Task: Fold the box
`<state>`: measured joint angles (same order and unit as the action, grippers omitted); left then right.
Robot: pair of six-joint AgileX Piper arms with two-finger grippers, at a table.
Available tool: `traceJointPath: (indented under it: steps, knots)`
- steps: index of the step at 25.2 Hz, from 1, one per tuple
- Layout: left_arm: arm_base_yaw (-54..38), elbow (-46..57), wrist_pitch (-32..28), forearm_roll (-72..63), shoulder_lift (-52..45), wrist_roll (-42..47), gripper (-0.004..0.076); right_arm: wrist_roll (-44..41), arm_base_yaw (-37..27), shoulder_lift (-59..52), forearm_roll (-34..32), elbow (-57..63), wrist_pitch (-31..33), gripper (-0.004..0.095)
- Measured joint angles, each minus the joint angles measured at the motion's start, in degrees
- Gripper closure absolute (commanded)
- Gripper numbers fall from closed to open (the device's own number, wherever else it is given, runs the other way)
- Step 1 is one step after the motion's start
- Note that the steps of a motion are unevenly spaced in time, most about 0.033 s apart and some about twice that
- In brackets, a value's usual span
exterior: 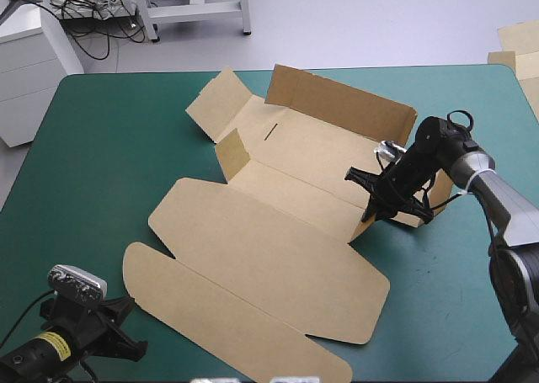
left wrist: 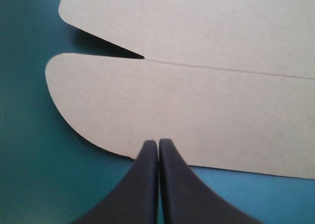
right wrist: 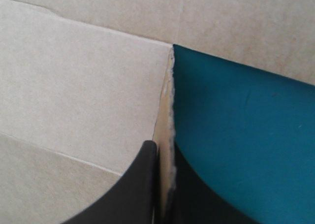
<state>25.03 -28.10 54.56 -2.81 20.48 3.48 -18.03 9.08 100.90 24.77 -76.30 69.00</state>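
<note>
The brown box (exterior: 278, 248) lies mid-table as a cut sheet. Its back wall (exterior: 337, 101) is raised, and the long lid with rounded flaps lies flat toward the near edge. My right gripper (exterior: 376, 204) is at the box's right side wall, low over the table. In the right wrist view that wall's raw edge (right wrist: 171, 111) runs between the fingers, so my right gripper (right wrist: 165, 152) is shut on the box. My left gripper (exterior: 126, 328) sits near the table's front left corner. It is shut (left wrist: 158, 144) and empty, with its tip at the edge of the rounded lid flap (left wrist: 197, 101).
The teal-green cover (exterior: 101, 147) is bare to the left of the box and along the far edge. More pale brown board (exterior: 518, 46) shows past the table's far right corner.
</note>
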Motion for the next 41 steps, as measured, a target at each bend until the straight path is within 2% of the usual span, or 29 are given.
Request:
traceJointPath:
  steps: [8, 12, 19, 22, 25, 30, 35, 41]
  knots:
    - [0.00, 0.00, 0.04, 0.00, 0.00, 0.00, 0.0734, 9.23, 0.00, 2.05, -12.93, -5.84, 0.56, 0.0913]
    - [0.00, 0.00, 0.04, 0.00, 0.00, 0.00, 0.0734, 18.58, 0.00, 5.67, -17.73, -13.33, 1.16, 0.0913]
    - [0.00, 0.00, 0.04, 0.00, 0.00, 0.00, 0.0734, 39.87, 2.06, 14.47, -21.73, -26.07, 1.04, 0.0913]
    - [0.00, 0.00, 0.04, 0.00, 0.00, 0.00, 0.0734, 49.52, 4.80, 17.96, -22.66, -30.33, 0.16, 0.0913]
    - [0.00, 0.00, 0.04, 0.00, 0.00, 0.00, 0.0734, 62.56, 10.46, 22.04, -23.35, -36.21, -5.43, 0.0913]
    - [0.00, 0.00, 0.04, 0.00, 0.00, 0.00, 0.0734, 75.28, 18.21, 23.44, -23.34, -38.48, -9.33, 0.0913]
    - [0.00, 0.00, 0.04, 0.00, 0.00, 0.00, 0.0734, 81.26, 25.20, 23.44, -17.99, -38.54, -11.41, 0.0913]
    - [0.00, 0.00, 0.04, 0.00, 0.00, 0.00, 0.0734, 80.49, 26.31, 23.44, -18.48, -38.54, -12.96, 0.0912]
